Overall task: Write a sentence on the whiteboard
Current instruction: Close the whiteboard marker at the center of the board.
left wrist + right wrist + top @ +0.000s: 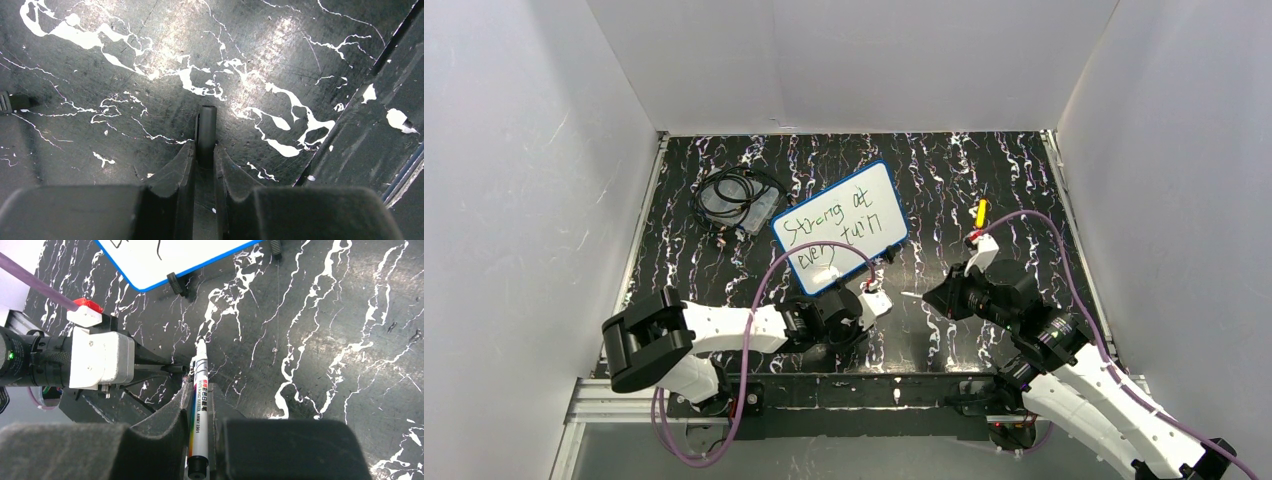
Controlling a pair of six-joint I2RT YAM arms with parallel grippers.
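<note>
We see here a robotics laboratory, more exactly a small closed test cell. Plain white panels [514, 200] stand to the left of the left gripper [879, 302], to the right of the right gripper [936, 297] and far ahead of both, like a box around the work area. Under the grippers lies a table [1004, 180] with a black top and white marble veins. Behind the grippers, where the two arms [724, 330] are bolted, runs a black-painted rail [589, 405]. A purple cable [744, 390] hangs loose behind the left gripper, and a coil of black cable [729, 195] lies ahead of it, to its left.
</note>
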